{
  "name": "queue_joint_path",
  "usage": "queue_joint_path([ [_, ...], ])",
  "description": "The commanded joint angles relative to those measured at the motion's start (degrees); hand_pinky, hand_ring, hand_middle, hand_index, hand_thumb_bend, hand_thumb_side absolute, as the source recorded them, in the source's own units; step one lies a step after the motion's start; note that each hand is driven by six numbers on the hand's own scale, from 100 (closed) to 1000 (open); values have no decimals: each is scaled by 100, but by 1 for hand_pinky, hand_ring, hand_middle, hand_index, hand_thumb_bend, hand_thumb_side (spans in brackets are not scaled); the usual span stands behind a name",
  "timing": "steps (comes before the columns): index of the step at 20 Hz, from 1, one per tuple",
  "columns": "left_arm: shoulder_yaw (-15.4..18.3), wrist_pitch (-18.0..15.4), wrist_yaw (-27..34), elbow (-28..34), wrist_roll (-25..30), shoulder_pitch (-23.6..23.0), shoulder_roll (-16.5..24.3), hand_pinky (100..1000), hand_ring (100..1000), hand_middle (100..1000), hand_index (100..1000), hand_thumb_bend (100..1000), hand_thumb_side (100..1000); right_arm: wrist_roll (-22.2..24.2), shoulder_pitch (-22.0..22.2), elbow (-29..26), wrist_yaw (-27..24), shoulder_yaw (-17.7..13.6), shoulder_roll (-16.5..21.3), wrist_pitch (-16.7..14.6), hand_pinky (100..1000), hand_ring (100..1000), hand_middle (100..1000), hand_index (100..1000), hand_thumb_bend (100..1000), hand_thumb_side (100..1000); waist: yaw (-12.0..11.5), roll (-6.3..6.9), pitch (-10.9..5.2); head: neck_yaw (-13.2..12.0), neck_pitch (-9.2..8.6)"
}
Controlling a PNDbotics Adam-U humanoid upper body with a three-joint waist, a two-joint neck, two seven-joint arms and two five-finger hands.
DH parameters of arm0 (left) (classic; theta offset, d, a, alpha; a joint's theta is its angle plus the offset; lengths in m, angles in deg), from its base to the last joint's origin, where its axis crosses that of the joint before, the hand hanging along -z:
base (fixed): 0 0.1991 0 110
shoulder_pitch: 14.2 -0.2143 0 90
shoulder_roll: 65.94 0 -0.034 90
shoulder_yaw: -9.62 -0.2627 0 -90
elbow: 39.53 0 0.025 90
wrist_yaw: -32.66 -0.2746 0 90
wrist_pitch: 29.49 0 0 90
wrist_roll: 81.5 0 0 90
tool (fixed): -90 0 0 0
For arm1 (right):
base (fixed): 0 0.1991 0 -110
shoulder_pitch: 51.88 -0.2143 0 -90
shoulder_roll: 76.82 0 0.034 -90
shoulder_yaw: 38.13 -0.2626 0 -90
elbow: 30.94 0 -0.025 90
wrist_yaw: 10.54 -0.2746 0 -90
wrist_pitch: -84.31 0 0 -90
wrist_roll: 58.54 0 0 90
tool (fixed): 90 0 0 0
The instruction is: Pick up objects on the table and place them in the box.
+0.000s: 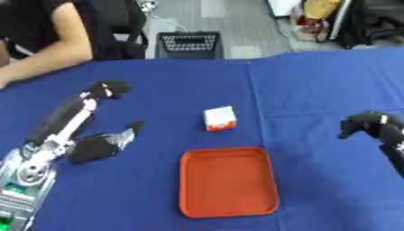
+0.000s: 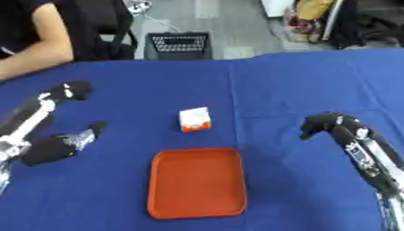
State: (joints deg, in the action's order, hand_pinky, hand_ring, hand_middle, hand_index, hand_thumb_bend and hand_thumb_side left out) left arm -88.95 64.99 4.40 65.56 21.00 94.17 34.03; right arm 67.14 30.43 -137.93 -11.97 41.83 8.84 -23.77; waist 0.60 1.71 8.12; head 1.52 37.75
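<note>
Black right hand point(image 2: 328, 124) curled, empty, shown with forearm only in right eye view; left hand point(image 1: 98, 119) released.

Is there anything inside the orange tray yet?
No, it is empty. The orange tray shows only its bare bottom, and the small white and orange box sits on the blue cloth beyond it, apart.

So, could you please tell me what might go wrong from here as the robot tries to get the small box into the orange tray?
1. The white and orange box is small and the left hand is wide open beside it, so it could be nudged away rather than grasped.
2. The orange tray has a low rim; a dropped box might bounce out.
3. The right hand hovers with curled fingers nearby, and both arms reaching could collide.
</note>
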Motion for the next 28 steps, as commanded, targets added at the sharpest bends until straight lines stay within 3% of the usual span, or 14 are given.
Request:
queue_joint_path([
  [1,-158,63,65,-53,128,307,178,969,852,913,908,484,527,3,-15,-40,1,6,114,-23,850,632,660,814,100,945,18,1,-89,18,-70],
  [8,-643,-19,103,-704,420,1064,-185,984,856,912,914,483,587,24,-12,-7,5,19,105,-28,850,631,660,813,100,946,101,5,-104,9,-75],
  [16,-1072,-293,-218,-1927,543,1655,-742,996,849,904,917,523,667,52,-14,12,-6,44,92,-33,850,631,660,813,100,946,164,0,-131,-44,-85],
  [17,-1120,-327,-262,-2112,561,1696,-821,997,848,903,918,547,641,55,-16,13,-9,46,90,-33,850,631,659,813,100,945,173,-1,-133,-50,-88],
  [19,-1181,-387,-347,-2479,561,1744,-990,1000,847,903,923,542,707,60,-16,16,-11,49,85,-32,850,631,659,813,100,947,189,-3,-133,-65,-86],
  [28,-1165,-649,-642,-3686,355,1911,-1475,1000,841,896,930,602,767,75,-12,24,-13,55,74,-35,850,631,659,813,100,947,203,-12,-137,-96,-73],
])
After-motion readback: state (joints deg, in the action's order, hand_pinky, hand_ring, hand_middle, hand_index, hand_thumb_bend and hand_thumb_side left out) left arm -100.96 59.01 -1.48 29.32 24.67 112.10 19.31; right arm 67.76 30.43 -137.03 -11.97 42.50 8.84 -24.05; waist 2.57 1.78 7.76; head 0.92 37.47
